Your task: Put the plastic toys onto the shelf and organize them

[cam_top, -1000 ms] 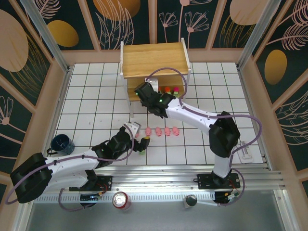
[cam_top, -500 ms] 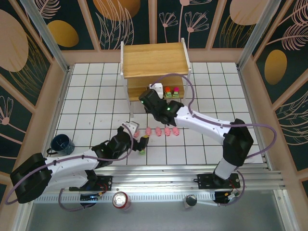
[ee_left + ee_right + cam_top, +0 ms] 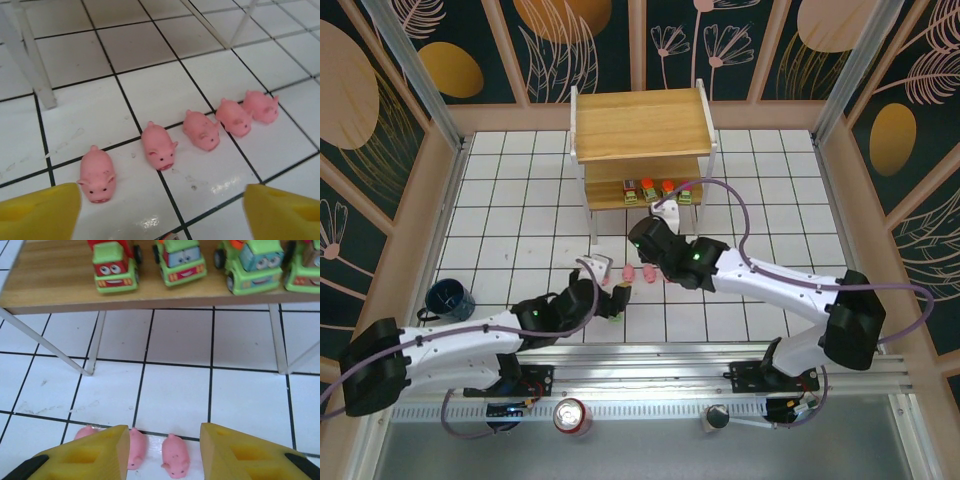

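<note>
Several pink pigs lie in a row on the white tiles in front of the shelf. My left gripper is open just short of that row. Its left finger is beside the endmost pig and nothing is between the fingers. Just above the row hovers my right gripper, open and facing the shelf, with one pig on the floor below the gap. Several green-based blocky toys stand side by side on the shelf's lower board. The top board is bare.
A dark blue mug sits at the left near the wall. A red soda can stands on the front rail beside the arm bases. Thin white shelf legs stand close behind the pigs. Open tiles stretch right of the row.
My right gripper has drawn back from the shelf's lower board to above the pig row. The left gripper's fingers have narrowed a little beside the pigs.
</note>
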{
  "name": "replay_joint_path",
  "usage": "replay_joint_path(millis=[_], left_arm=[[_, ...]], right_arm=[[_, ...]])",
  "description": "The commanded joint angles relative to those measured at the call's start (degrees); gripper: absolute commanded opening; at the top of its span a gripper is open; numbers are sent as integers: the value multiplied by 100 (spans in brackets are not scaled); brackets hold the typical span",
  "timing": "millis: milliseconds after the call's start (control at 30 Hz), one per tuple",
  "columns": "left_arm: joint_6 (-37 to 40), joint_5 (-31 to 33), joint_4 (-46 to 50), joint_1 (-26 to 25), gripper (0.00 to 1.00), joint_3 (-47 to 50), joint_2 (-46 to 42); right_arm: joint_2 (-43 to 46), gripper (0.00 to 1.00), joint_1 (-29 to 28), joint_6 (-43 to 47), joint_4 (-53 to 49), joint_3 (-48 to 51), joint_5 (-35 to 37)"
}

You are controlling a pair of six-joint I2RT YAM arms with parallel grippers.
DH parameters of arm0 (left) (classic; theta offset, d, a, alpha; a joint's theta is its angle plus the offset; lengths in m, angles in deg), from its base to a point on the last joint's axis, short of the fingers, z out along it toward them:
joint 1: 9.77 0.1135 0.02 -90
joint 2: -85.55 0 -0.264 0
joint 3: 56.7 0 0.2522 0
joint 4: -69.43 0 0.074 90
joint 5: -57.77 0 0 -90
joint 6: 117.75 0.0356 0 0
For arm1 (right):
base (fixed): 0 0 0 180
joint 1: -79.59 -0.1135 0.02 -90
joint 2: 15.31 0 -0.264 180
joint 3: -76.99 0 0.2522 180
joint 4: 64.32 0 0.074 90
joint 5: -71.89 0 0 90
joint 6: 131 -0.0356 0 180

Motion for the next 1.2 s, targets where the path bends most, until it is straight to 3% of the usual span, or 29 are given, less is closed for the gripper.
replay_joint_path(millis=[0, 200, 400, 1167], left_arm=[[-669, 329, 620, -333, 73, -393, 403], [-1790, 547, 1492, -829, 71, -1058, 1138], [-2753, 507, 2080, -951, 67, -1247, 1330], [-3934, 277, 2466, -1017, 58, -1322, 1972]], right_arm=[[297, 42, -35, -247, -226, 243, 195], [651, 42, -35, -429, -331, 698, 187], [858, 42, -35, -488, -348, 959, 162], [1190, 42, -62, -611, -233, 1452, 59]])
